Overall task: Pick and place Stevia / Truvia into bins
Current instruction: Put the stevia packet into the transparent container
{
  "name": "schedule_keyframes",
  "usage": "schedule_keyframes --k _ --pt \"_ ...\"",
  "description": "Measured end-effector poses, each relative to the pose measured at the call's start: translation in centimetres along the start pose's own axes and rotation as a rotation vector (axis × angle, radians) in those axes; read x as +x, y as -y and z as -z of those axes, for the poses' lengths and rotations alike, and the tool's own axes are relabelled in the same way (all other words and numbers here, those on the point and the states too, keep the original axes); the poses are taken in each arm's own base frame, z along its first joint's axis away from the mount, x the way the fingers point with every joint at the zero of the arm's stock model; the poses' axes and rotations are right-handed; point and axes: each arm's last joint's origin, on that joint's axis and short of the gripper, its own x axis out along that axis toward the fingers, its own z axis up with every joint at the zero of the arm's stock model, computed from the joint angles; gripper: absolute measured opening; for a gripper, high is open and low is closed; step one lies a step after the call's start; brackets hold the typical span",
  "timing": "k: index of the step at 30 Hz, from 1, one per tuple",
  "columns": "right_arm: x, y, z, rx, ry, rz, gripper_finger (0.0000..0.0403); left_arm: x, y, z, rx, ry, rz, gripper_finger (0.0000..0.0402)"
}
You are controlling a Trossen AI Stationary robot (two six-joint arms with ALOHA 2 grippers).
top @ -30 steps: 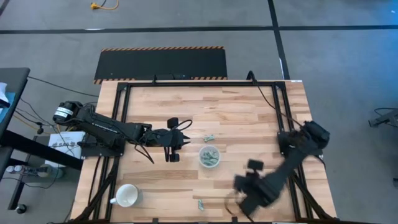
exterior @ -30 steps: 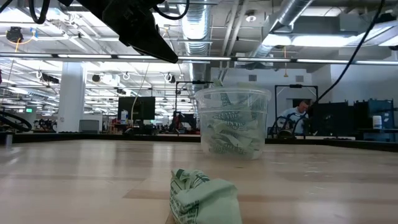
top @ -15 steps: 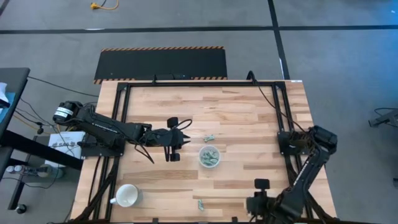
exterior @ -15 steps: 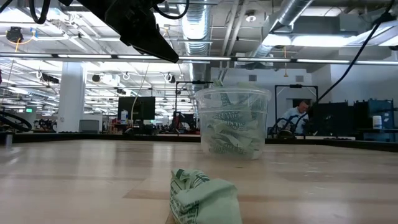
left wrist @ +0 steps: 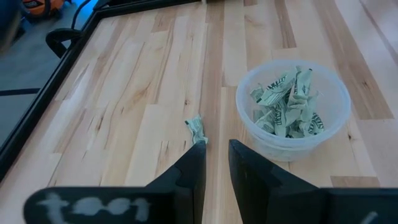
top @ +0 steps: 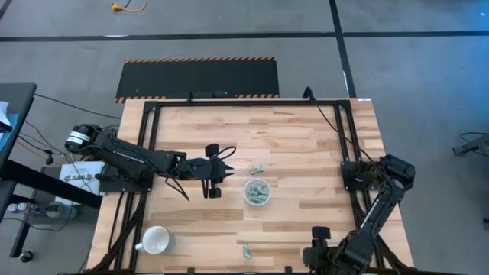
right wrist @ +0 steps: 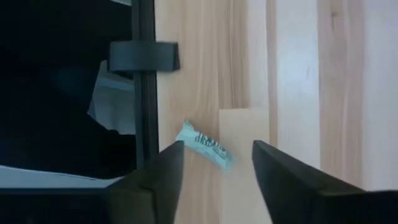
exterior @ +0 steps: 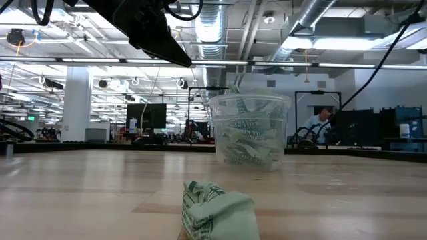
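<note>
The bin, a clear plastic cup (top: pixel 257 192) holding several pale green Stevia sachets (left wrist: pixel 287 107), stands mid-table. One loose sachet (top: pixel 257 169) lies flat just beyond it. Another (top: pixel 246 250) lies by the near edge and is also seen in the right wrist view (right wrist: pixel 207 151) and, crumpled, in the low view (exterior: pixel 217 212). My left gripper (left wrist: pixel 216 168) hovers left of the cup, its fingers a narrow gap apart with nothing between them. My right gripper (right wrist: pixel 217 168) is open near the table's front edge (top: pixel 313 243), with the near-edge sachet ahead of its fingers, untouched.
A white handled mug (top: pixel 157 240) stands at the near left. A black frame rail with a clamp (right wrist: pixel 144 57) runs along the near edge beside the sachet. Bare wood lies between the cup and the right arm's base (top: pixel 367 174).
My right gripper has swung toward the table's near edge, sinking and tipping further downward, most of it in the first half second. The left arm, the cup and the sachets have kept still.
</note>
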Motion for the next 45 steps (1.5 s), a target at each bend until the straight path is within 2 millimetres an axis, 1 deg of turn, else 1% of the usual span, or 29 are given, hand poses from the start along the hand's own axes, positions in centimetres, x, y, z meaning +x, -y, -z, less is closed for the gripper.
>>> schedule_keyframes --k 4,7,11,14,19,23,30,35,45 --pt "1.0 0.0 0.9 -0.053 -0.015 -0.023 0.0227 0.0 0.0 0.0 0.000 0.000 0.000 0.0059" --pt "1.7 0.1 1.3 -0.099 -0.038 -0.056 0.0240 0.0 0.0 0.0 0.001 0.000 0.000 0.0059" --pt "2.2 0.5 1.7 -0.104 -0.048 -0.045 0.0238 0.0 0.0 0.0 0.002 0.000 0.000 0.0059" --pt "2.6 0.9 1.7 -0.101 -0.052 -0.031 0.0230 0.0 0.0 0.0 0.003 0.000 0.000 0.0059" --pt "3.7 1.4 2.4 -0.101 -0.069 -0.041 0.0218 0.0 0.0 0.0 0.005 0.000 0.000 0.0059" --pt "4.0 1.5 2.6 -0.100 -0.066 -0.044 0.0206 0.0 0.0 0.0 0.007 0.000 0.000 0.0059" --pt "5.0 2.0 3.1 -0.096 -0.058 -0.056 0.0172 0.0 0.0 0.0 0.007 0.000 0.000 0.0059" --pt "5.0 2.0 2.9 -0.089 -0.053 -0.061 0.0139 0.0 0.0 0.0 0.007 0.000 0.000 0.0059" --pt "5.1 2.1 2.7 -0.082 -0.050 -0.063 0.0045 0.0 0.0 0.0 0.007 0.000 0.000 0.0059"
